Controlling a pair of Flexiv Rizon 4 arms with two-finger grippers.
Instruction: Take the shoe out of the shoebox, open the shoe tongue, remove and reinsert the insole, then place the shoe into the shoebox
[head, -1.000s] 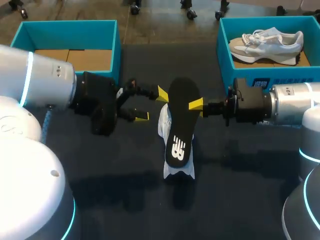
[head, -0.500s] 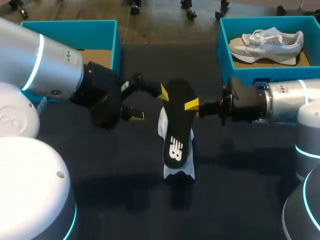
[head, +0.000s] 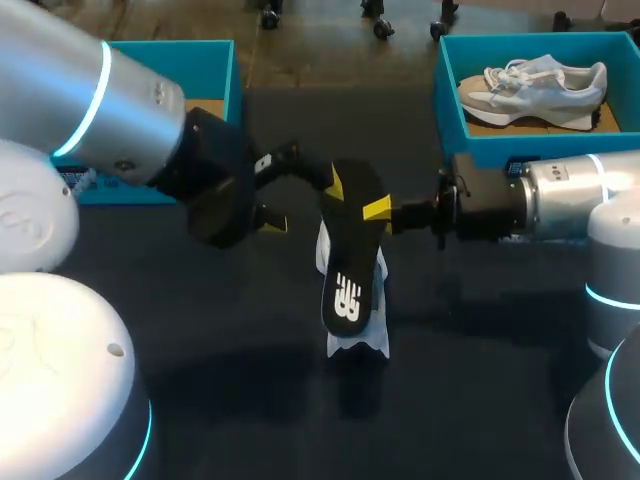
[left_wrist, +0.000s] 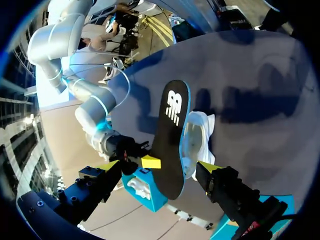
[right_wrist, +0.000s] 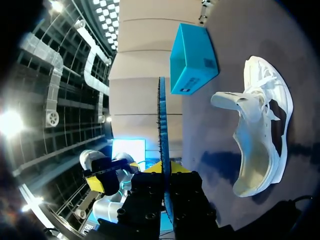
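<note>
My right gripper (head: 378, 210) is shut on the toe end of a black insole (head: 352, 250) and holds it up over the table, heel end hanging down. Under the insole a white shoe (head: 357, 325) lies on the dark table. In the right wrist view the insole (right_wrist: 162, 125) shows edge-on between my shut fingers (right_wrist: 165, 172), with the shoe (right_wrist: 260, 145) standing upright beyond. My left gripper (head: 305, 205) is open beside the insole. In the left wrist view the insole (left_wrist: 170, 135) stands between the spread fingers of that gripper (left_wrist: 157, 167).
A teal shoebox (head: 215, 60) stands at the back left behind my left arm. A second teal shoebox (head: 450, 110) at the back right holds a grey-white shoe (head: 540, 85). The dark tabletop (head: 250, 400) lies in front.
My left gripper has moved right and toward the insole, its fingers now around it. The right gripper with the insole has shifted slightly left.
</note>
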